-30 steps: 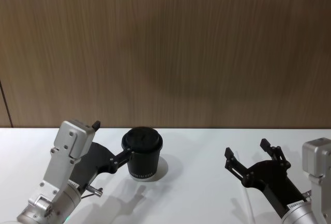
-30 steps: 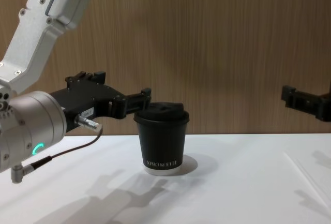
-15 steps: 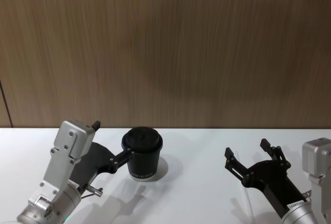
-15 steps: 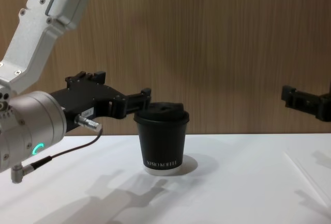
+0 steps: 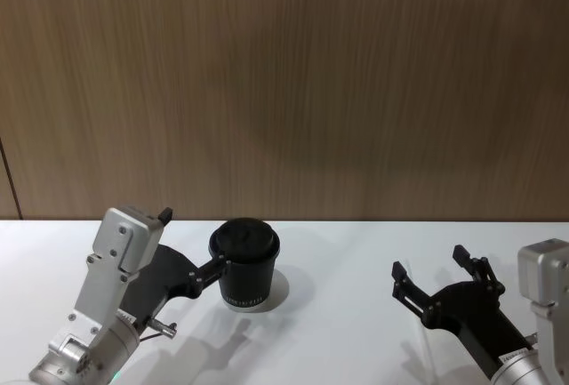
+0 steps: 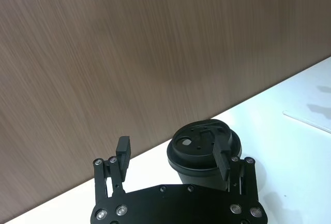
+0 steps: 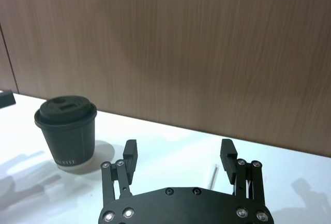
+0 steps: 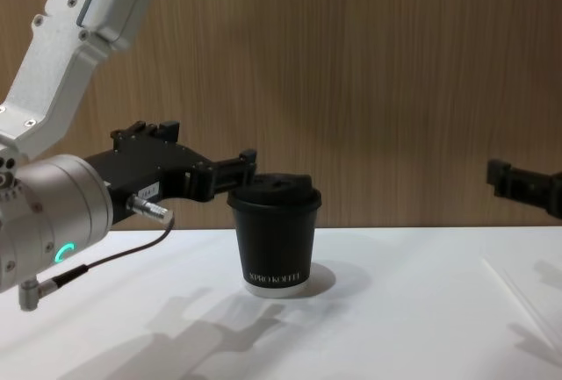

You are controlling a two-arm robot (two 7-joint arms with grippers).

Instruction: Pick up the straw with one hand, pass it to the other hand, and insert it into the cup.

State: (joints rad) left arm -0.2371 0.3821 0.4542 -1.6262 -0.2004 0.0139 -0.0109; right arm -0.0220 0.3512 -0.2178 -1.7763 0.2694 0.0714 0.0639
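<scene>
Cup [image 5: 244,267] stands upright, lid on, left of centre on the white bench [image 5: 342,314]. Left gripper [image 6: 172,147] is level with the lid, jaws spread; one finger is right at the cup's side, possibly touching, hard to tell. Right gripper [image 5: 429,263] hovers over the right side of the bench, jaws spread, nothing in them. Straw [image 7: 212,175] lies flat on the bench beneath it, well apart from the cup.

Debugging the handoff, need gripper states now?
Left gripper: open, empty, beside the cup.
Right gripper: open, empty, over the straw.
</scene>
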